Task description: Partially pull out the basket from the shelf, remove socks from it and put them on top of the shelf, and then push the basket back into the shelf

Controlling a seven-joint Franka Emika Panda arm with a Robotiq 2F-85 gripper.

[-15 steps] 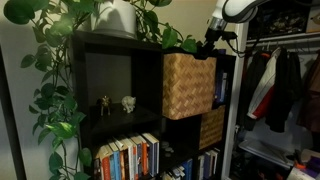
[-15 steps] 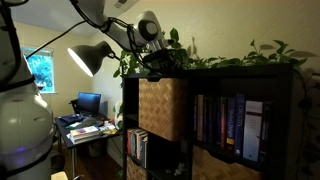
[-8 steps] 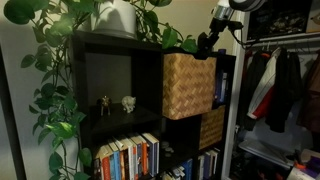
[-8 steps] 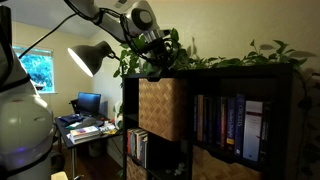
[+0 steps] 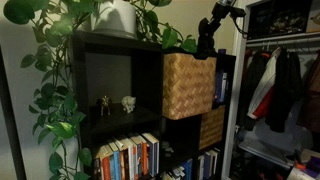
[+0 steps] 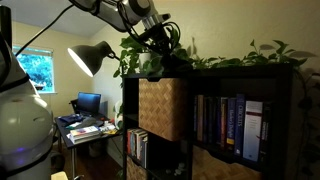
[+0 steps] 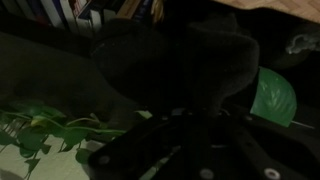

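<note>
The gripper point(image 5: 207, 39), jaws nearly shut, hovers at upper right-centre over the basket point(image 5: 188, 85), which protrudes past the shelf point(image 5: 120, 44) front edge.

woven baskets 3 | shelf point(image 5: 120, 65) 1 | figurines point(image 5: 128, 102) 2 | lamp point(image 6: 92, 57) 1

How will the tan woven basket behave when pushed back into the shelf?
The basket probably slides straight: its flat woven front looks fairly stiff, and it fills its compartment in the shelf. Being woven, it is likely light for its size, so an off-centre push might skew it.
</note>
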